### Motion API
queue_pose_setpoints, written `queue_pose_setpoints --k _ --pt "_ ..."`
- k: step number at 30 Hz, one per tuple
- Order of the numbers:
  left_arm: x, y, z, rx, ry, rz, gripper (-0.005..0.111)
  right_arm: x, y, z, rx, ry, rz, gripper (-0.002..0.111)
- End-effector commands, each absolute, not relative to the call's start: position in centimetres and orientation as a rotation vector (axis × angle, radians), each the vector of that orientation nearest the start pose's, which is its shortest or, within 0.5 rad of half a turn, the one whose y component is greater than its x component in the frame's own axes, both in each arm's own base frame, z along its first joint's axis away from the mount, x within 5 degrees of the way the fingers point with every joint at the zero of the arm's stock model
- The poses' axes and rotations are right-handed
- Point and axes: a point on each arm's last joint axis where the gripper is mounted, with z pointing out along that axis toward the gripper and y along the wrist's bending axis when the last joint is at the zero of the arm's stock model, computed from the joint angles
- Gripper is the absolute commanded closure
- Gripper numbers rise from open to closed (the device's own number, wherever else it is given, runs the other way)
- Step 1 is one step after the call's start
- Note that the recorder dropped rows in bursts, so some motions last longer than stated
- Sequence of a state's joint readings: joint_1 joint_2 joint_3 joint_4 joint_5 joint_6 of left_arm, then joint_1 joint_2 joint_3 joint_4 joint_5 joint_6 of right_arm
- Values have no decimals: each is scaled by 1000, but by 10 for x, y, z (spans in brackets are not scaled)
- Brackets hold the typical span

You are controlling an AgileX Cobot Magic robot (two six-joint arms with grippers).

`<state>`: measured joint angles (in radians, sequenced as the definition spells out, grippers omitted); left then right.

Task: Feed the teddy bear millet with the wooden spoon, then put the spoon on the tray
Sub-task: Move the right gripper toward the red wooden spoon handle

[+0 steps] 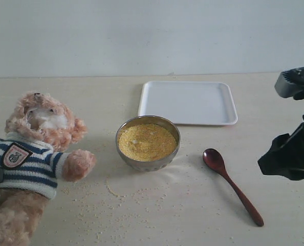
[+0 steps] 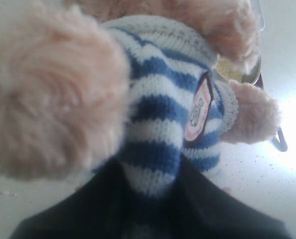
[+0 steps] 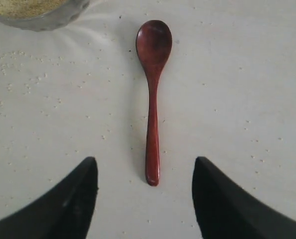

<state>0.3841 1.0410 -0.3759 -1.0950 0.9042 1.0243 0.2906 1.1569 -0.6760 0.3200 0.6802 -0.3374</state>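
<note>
The right gripper (image 3: pixel 145 163) hovers over the pale table (image 1: pixel 90 102), black jaws spread wide and empty. Below their gap is the handle end of the small dark reddish-brown wooden spoon (image 3: pixel 152 99), lying flat just right of the round steel bowl (image 1: pixel 142 165) of yellow millet (image 1: pixel 147 142). The flat white rectangular tray (image 1: pixel 188 102) sits behind. The left gripper (image 2: pixel 153 199) clamps the fluffy light-brown teddy bear (image 1: pixel 34 154) by its striped shirt.

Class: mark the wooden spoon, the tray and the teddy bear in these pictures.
wooden spoon (image 3: pixel 152 124): right wrist view, middle of its handle.
tray (image 1: pixel 188 102): exterior view, bare flat centre.
teddy bear (image 1: pixel 33 168): exterior view, on its striped shirt.
</note>
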Motion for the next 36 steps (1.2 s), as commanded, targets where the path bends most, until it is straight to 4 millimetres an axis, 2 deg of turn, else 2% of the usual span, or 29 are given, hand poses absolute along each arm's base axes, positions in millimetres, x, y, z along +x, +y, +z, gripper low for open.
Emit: queue_pose_setpoints --k 1,6,9,11,15,23,29,31,36 --pt "155 -6 211 -51 2383 -793 102 207 79 237 -585 2562 300 51" --pt "155 -6 211 -51 2383 -793 102 213 83 231 -633 2509 322 51" --pt "155 -6 211 -51 2383 -793 102 207 85 216 -624 2477 377 52" --pt "155 -6 211 -51 2383 -793 102 203 83 204 -551 2454 399 52" --pt "155 -6 211 -51 2383 -793 102 199 80 195 -553 2424 361 52" --pt "155 -6 211 -51 2384 -796 102 197 81 194 -633 2419 359 52" --pt "155 -6 211 -51 2384 -796 102 189 74 176 -540 2421 271 52" --pt "155 -6 211 -51 2384 -796 102 187 78 174 -546 2393 248 52" --pt "155 -6 211 -52 2383 -793 102 175 94 168 -687 2333 226 52"
